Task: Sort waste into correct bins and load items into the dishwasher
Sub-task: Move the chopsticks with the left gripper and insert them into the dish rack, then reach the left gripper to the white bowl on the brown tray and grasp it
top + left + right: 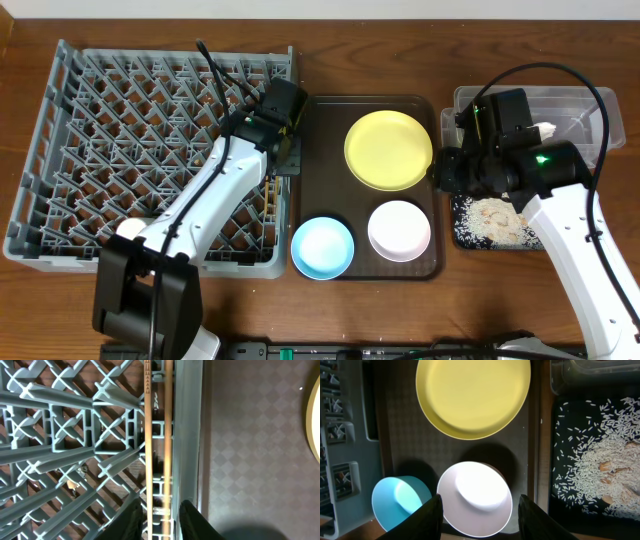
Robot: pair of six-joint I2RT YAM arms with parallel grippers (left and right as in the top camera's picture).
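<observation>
Two wooden chopsticks [159, 435] lie side by side along the right edge of the grey dish rack [110, 140]. My left gripper [161, 522] is open, with a finger on either side of the chopsticks and a gap on both sides; in the overhead view it [285, 152] is at the rack's right rim. My right gripper [482, 517] is open above the right edge of the brown tray. The yellow plate [388, 150], light blue bowl [322, 247] and white bowl [399, 230] sit on the brown tray. Rice crumbs [492, 215] lie in the black tray. A white napkin [546, 130] lies in the clear tub [590, 105]. No wrapper is in view.
The brown serving tray [325, 160] lies between the rack and the two bins. The black tray [570, 455] sits right of it, close to my right gripper [442, 172]. My right arm covers part of the tub and the black tray.
</observation>
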